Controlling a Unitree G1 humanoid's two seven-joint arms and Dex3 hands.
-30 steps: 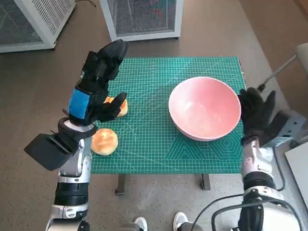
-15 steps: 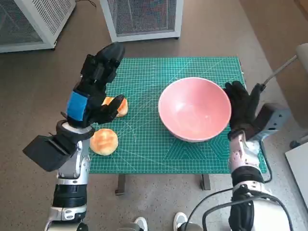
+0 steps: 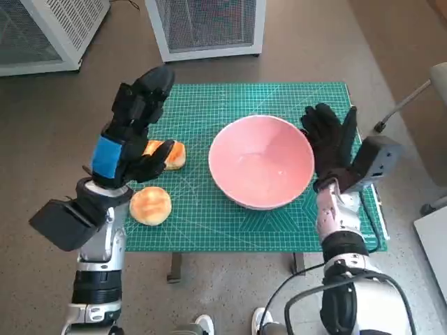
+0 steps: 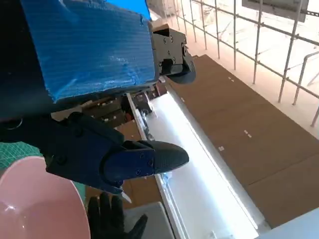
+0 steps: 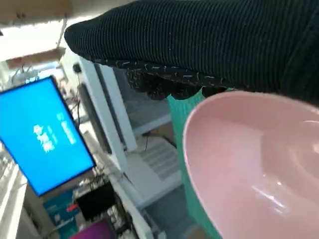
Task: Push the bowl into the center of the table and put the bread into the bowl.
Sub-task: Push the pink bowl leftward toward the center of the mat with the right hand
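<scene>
The pink bowl (image 3: 260,162) stands empty on the green cutting mat (image 3: 209,216), a little right of the mat's middle. My gloved right hand (image 3: 328,142) is spread flat against the bowl's right rim, holding nothing. The right wrist view shows the bowl (image 5: 259,164) close beneath the glove (image 5: 209,45). Two bread rolls lie at the mat's left: one (image 3: 150,204) near the front edge, the other (image 3: 170,154) partly hidden behind my left hand (image 3: 131,130). That hand hovers raised over the rolls with fingers apart, empty. In the left wrist view the bowl's rim (image 4: 35,204) shows.
White perforated cabinets (image 3: 206,24) stand on the floor beyond the table, another (image 3: 49,31) at the far left. A grey object's edge (image 3: 438,77) and a thin rod (image 3: 401,105) sit right of the table. A person's shoes (image 3: 202,325) show below the front edge.
My right hand has moved left with the bowl against it, sliding the bowl from the mat's right side toward the middle. The left hand has hardly moved.
</scene>
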